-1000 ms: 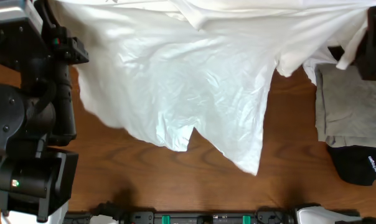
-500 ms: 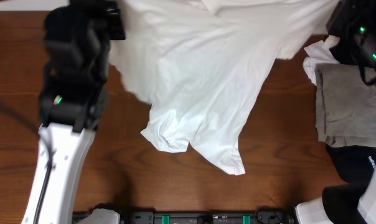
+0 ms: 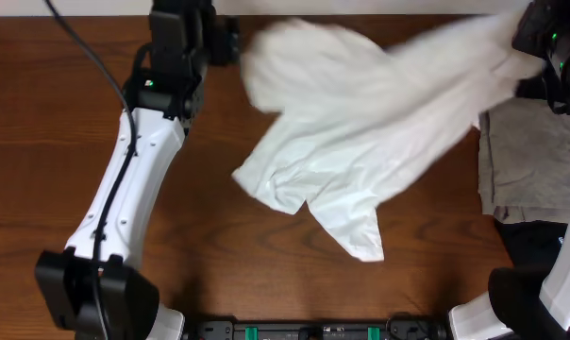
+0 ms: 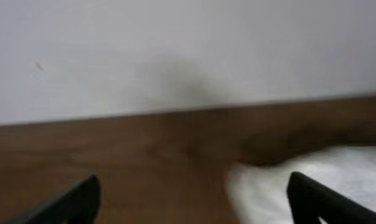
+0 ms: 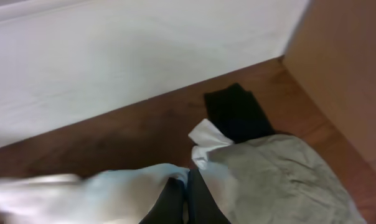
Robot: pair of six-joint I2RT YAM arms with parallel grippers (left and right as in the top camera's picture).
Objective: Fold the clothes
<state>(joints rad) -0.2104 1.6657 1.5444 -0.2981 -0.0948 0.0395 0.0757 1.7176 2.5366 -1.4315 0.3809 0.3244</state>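
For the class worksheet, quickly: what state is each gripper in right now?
The left gripper is open, holding nothing.
The right gripper is closed on the white T-shirt.

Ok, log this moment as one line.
T-shirt: crumpled, unfolded | left end effector: open, empty | right end effector: shut on T-shirt
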